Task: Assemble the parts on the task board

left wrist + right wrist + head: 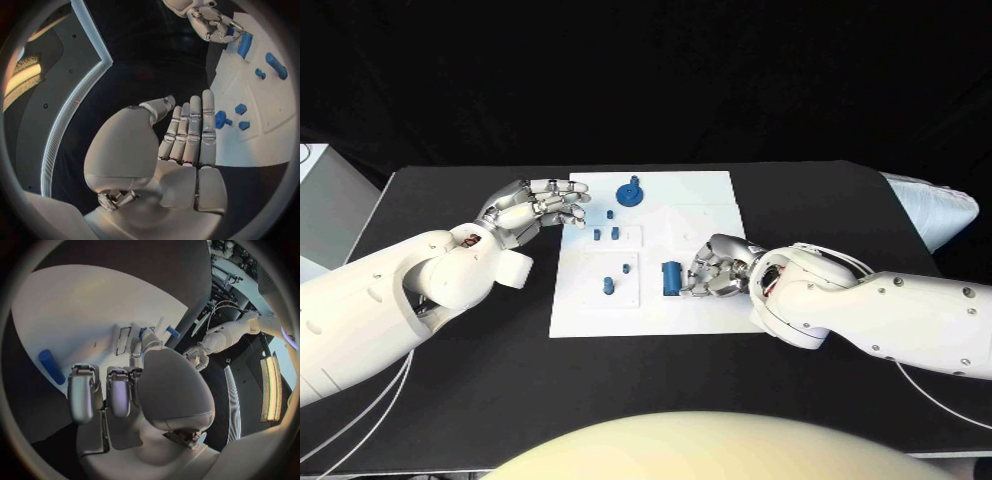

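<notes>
The white task board [689, 215] lies in the middle of the black table. On it are a blue gear-like part [632, 192], small blue pegs [606, 234] and two more blue parts [607, 287]. A blue cylinder [672, 277] lies flat on the board. My right hand [715, 266] rests over the board just right of the cylinder, fingers curled in and holding nothing; the right wrist view has the cylinder [50, 366] apart from the fingers [81, 392]. My left hand [531, 210] hovers at the board's far left edge, fingers [190, 130] straight and together, empty.
A white bundle [935, 205] lies at the table's right edge. A pale box [329, 200] stands off the table's left side. Bare black table [473, 400] stretches in front of the board and to both sides.
</notes>
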You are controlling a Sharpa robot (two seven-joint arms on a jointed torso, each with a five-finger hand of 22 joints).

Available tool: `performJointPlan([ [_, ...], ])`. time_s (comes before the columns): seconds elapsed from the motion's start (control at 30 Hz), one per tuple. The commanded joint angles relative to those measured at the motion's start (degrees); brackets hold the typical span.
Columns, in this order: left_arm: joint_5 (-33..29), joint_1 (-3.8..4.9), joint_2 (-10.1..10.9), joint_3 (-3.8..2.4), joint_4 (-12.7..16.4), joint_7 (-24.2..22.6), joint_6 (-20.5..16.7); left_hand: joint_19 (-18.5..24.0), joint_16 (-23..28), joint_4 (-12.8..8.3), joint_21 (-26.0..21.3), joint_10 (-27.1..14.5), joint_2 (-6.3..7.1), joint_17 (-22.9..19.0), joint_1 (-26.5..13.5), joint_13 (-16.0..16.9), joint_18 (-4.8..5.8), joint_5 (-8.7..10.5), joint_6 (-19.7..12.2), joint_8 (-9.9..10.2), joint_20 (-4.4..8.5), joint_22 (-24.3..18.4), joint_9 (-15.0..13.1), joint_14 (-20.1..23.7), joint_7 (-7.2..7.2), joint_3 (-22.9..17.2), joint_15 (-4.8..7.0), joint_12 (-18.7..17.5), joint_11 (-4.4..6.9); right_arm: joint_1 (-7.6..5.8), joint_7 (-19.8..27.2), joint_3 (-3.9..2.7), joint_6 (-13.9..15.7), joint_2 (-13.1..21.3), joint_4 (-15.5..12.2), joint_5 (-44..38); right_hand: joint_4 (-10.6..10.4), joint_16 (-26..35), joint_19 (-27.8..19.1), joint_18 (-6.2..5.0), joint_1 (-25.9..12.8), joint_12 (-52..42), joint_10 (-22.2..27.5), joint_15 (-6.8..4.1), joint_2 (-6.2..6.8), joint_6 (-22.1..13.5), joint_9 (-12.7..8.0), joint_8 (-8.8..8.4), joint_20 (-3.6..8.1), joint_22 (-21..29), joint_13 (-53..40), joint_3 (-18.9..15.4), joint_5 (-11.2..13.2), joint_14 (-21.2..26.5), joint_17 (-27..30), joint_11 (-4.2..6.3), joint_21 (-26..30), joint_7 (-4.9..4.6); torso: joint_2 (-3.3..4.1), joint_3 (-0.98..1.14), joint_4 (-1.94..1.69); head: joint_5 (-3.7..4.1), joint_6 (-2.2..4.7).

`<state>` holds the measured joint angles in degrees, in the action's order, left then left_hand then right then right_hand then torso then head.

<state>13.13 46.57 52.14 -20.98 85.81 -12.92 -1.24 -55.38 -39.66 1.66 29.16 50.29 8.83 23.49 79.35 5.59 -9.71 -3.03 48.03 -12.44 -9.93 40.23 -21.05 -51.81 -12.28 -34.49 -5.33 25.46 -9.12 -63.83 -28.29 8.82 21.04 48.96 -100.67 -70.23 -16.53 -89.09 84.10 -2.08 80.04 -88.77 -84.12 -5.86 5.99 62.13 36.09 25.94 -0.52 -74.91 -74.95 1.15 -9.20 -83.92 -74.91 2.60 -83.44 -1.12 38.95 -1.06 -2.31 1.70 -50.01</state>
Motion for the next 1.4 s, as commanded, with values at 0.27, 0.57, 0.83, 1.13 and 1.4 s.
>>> performJointPlan([
  [0.27, 0.1, -0.06, -0.1, -0.04, 0.0, -0.3, 1.0, 0.6, 0.4, 0.0, 0.2, -0.1, 0.03, 0.0, -0.5, 0.0, -0.50, -0.10, -0.3, -0.4, 0.00, 0.1, 0.1, -0.5, -0.60, -0.3, -0.10, 0.2, -0.21, -0.36, 2.3, -0.25, 1.7, 3.7, -1.9, 2.1, -0.2, -0.2, 4.1, 0.73, -1.6, -0.3, -5.4, 1.84, 0.63, -5.1, -3.3, -5.75, -1.15, -11.9, -14.4, 0.6, -0.7, -5.7, -13.2, -2.43, 0.1, -3.21, -0.11, -0.04, 0.07, 0.24, 0.27],
  [0.57, 0.1, -0.16, -0.2, -0.03, -0.3, -0.3, 1.0, 0.6, 0.4, 0.0, 0.2, -0.1, 0.03, 0.0, -0.5, 0.0, -0.50, -0.10, -0.3, -0.4, 0.00, 0.1, 0.1, -0.5, -0.60, -0.3, -0.10, 0.2, -0.21, -2.55, 1.5, -0.42, 1.1, 9.1, -0.9, 5.6, -0.1, -0.6, 4.3, 0.84, -4.5, -1.2, -5.9, 2.42, -0.29, -4.5, -4.1, -7.47, -1.91, -12.3, -15.0, 0.3, -0.7, -5.9, -14.3, -2.99, -0.5, -3.69, -0.27, -0.01, 0.29, 1.49, 1.04],
  [0.83, 0.0, -0.87, 0.0, -0.03, -0.4, -0.2, 0.9, 0.6, 0.4, 0.0, 0.2, -0.1, 0.03, 0.0, -0.5, 0.0, -0.50, -0.10, -0.3, -0.4, 0.00, 0.1, 0.1, -0.5, -0.60, -0.3, -0.10, 0.2, -0.21, -3.13, -2.8, -0.41, -1.9, 11.9, 1.5, 2.3, -0.3, -0.7, 4.3, 0.81, -7.1, -1.2, -5.9, 2.08, 0.33, -3.4, -3.2, -7.10, -1.73, -12.3, -15.0, -0.8, 0.2, -6.0, -14.6, -2.54, -0.4, -3.21, -0.24, 0.11, 0.41, 2.53, 1.25],
  [1.13, 0.0, -1.31, 0.0, -0.03, -0.4, -0.2, 1.0, 0.6, 0.4, -0.1, 0.3, 0.0, 0.07, 0.1, -0.5, -0.1, -0.51, -0.10, -0.3, -0.4, -0.01, 0.2, 0.1, -0.5, -0.60, -0.4, -0.10, 0.2, -0.21, -3.03, -6.4, -0.39, -3.9, 12.7, 0.9, -1.7, -0.4, -0.8, 4.4, 0.83, -10.0, -1.2, -5.9, 1.26, 0.57, -1.0, 0.1, -4.65, -1.11, -12.4, -15.0, -1.5, -0.5, -6.0, -14.7, -1.47, -0.5, -1.91, -0.10, 0.04, 0.24, 3.24, 1.23],
  [1.4, 0.0, -1.37, 0.0, -0.03, -0.4, -0.2, 1.0, 0.6, 0.4, -0.1, 0.3, 0.0, 0.07, 0.1, -0.5, -0.1, -0.51, -0.10, -0.3, -0.4, -0.01, 0.2, 0.1, -0.5, -0.60, -0.4, -0.10, 0.2, -0.21, -2.05, -7.2, -0.33, -4.5, 11.5, -0.2, -2.3, -0.4, -0.8, 4.3, 0.82, -12.1, -1.1, -5.8, 0.87, 1.31, -1.0, 2.3, -3.46, -0.73, -12.4, -14.9, -2.0, -1.0, -6.0, -14.7, -1.07, -0.4, -1.46, -0.13, -0.02, 0.21, 2.53, 1.02],
])
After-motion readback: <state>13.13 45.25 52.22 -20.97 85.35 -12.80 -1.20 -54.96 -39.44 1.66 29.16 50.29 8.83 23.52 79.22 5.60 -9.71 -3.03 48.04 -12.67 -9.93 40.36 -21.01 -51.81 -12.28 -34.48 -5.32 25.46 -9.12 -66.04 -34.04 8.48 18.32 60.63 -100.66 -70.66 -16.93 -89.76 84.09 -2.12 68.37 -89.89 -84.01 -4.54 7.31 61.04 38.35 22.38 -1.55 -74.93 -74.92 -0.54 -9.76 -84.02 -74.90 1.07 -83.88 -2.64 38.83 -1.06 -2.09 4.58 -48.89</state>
